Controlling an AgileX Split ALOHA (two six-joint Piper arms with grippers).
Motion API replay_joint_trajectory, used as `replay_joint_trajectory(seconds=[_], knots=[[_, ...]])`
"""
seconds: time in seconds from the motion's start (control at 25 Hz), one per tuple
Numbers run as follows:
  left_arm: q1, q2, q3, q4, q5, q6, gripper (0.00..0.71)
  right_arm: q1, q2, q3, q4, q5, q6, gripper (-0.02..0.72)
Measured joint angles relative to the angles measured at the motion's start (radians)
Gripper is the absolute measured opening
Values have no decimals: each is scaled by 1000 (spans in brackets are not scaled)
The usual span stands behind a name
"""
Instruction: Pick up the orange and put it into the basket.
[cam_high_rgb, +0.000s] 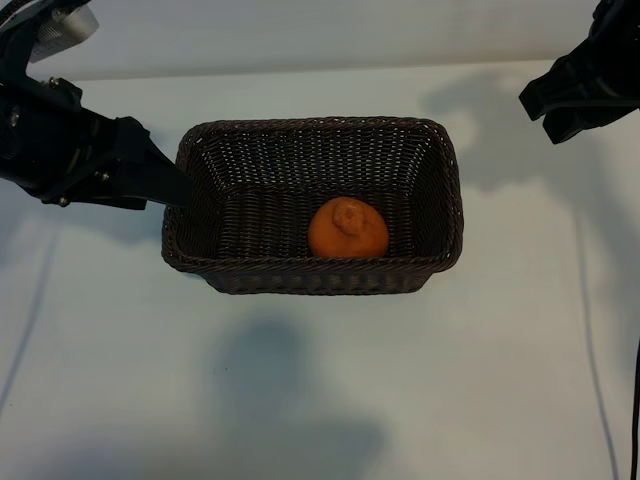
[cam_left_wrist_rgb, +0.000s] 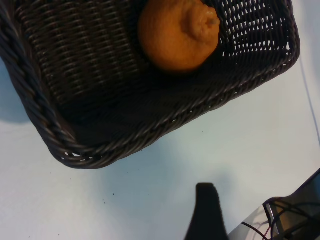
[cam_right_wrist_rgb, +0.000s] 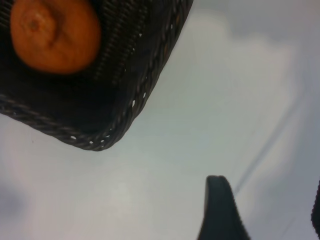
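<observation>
Orange (cam_high_rgb: 347, 228) in basket (cam_high_rgb: 312, 278); L gripper (cam_high_rgb: 165, 182) at rim, R gripper (cam_high_rgb: 570, 100) apart, both open, empty.

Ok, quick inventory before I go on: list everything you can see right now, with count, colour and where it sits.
orange: one, matte orange, inside the basket, near the wall closest to the exterior camera, a little right of middle.
basket: one, dark-brown wicker, middle of the table.
table: one, white, under everything.
shadow lines: thin, faint, running across the table at left and right.
left gripper: one, black, open, empty, at the basket's left rim.
right gripper: one, black, open, empty, beyond the basket's far right corner, apart from it.
</observation>
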Motion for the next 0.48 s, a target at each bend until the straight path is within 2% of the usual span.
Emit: replay_joint_trajectory(seconds=[0.48], knots=[[0, 0, -1, -1, 0, 1, 569, 0, 0, 0, 8, -10, 0, 435]])
